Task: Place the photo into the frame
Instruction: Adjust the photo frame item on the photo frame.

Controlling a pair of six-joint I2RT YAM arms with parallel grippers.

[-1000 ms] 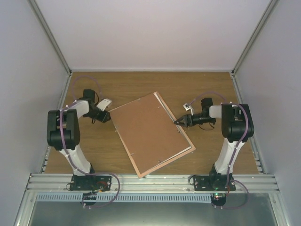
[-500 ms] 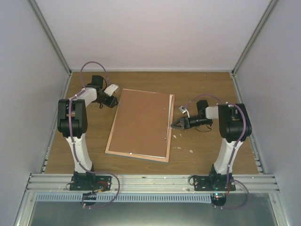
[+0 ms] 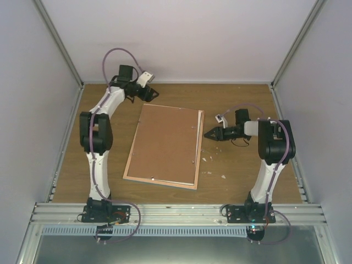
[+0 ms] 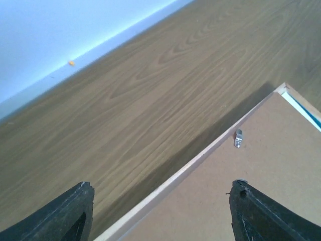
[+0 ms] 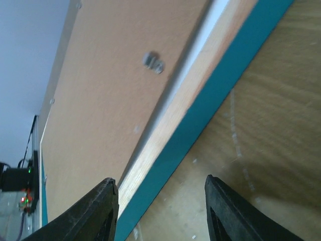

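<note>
Frame [image 3: 165,144] face-down mid-bench [image 3: 242,99], brown backing up

Light wood rim, with a teal strip showing along its right edge. It hasn't budged in the last half second. The left end effector [image 3: 154,94], spread and empty, has swung off to the far-left corner. The right end effector [image 3: 207,135], also spread, hovers just beside that teal edge.
</note>
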